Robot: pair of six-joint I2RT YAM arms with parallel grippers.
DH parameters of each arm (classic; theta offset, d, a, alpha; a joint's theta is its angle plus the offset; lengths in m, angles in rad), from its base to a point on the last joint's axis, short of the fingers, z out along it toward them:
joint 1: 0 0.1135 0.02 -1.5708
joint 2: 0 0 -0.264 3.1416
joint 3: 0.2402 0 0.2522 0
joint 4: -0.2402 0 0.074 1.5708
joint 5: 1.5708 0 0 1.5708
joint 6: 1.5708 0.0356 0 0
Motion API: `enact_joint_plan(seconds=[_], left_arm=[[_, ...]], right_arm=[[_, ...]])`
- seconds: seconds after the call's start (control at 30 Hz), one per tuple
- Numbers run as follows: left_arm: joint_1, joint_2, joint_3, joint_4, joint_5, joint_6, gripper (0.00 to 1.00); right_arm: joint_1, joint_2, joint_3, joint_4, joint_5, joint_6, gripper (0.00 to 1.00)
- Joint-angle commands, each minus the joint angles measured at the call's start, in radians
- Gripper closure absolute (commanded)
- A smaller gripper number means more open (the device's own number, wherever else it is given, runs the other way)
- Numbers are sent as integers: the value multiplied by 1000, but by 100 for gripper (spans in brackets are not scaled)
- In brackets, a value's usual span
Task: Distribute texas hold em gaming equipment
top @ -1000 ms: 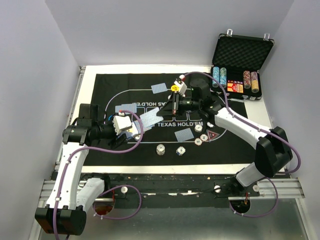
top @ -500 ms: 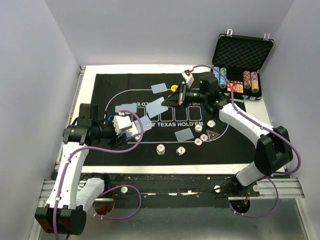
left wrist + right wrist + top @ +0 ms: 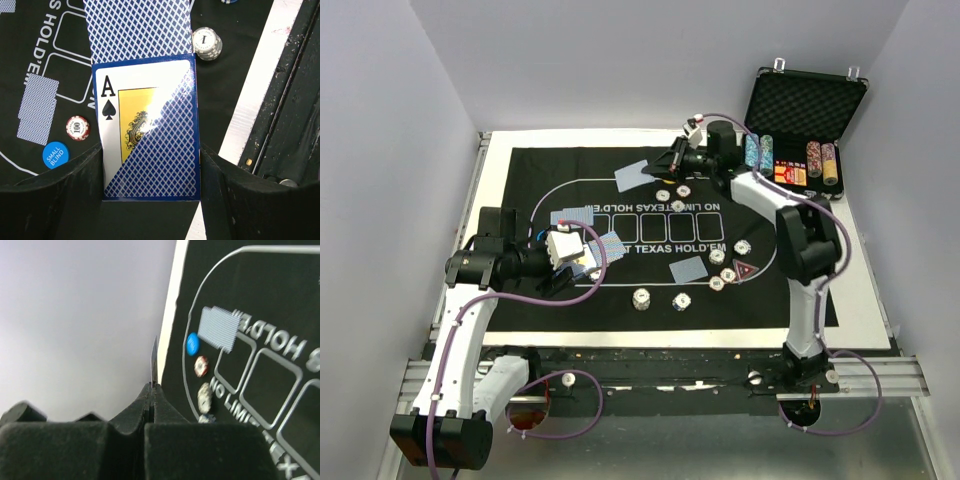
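Observation:
My left gripper (image 3: 150, 172) (image 3: 588, 262) is shut on the deck box (image 3: 150, 145), whose face shows an ace of spades. Blue-backed cards (image 3: 137, 27) stick out of its far end. At the far edge of the mat my right gripper (image 3: 152, 389) (image 3: 673, 160) is shut on a single playing card (image 3: 154, 362), seen edge-on above the fingertips. Below it on the mat lie a face-down card (image 3: 218, 329) (image 3: 632, 174), a blue button disc (image 3: 192, 345) and chips (image 3: 201, 366). A small-blind disc (image 3: 53, 155) and a 100 chip (image 3: 77, 128) lie beyond the box.
The black felt mat (image 3: 790, 290) carries more face-down cards (image 3: 688, 268) (image 3: 570, 215) and chip stacks (image 3: 640, 298) (image 3: 682, 300) (image 3: 743, 247). An open black case (image 3: 805, 100) with chip rows stands at the back right. Grey walls close in on all sides.
The right gripper carried a card from the deck box in the left gripper to the mat's far edge, and its jaws closed fully. The left arm stayed put.

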Motion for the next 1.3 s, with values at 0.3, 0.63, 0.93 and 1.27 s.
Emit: enact_joint_plan(seconds=[0.3, 0.63, 0.93, 1.27], left_arm=[[-1, -7, 23, -3, 47, 16, 53], [-1, 4, 33, -11, 52, 17, 53], [-1, -4, 33, -16, 49, 16, 53], [-1, -18, 13, -5, 46, 14, 53]], right_arm=[[-26, 547, 578, -231, 287, -124, 99], [-26, 673, 779, -361, 418, -176, 80], [-27, 580, 741, -450, 470, -262, 29], [-12, 121, 362, -348, 418, -314, 20]])
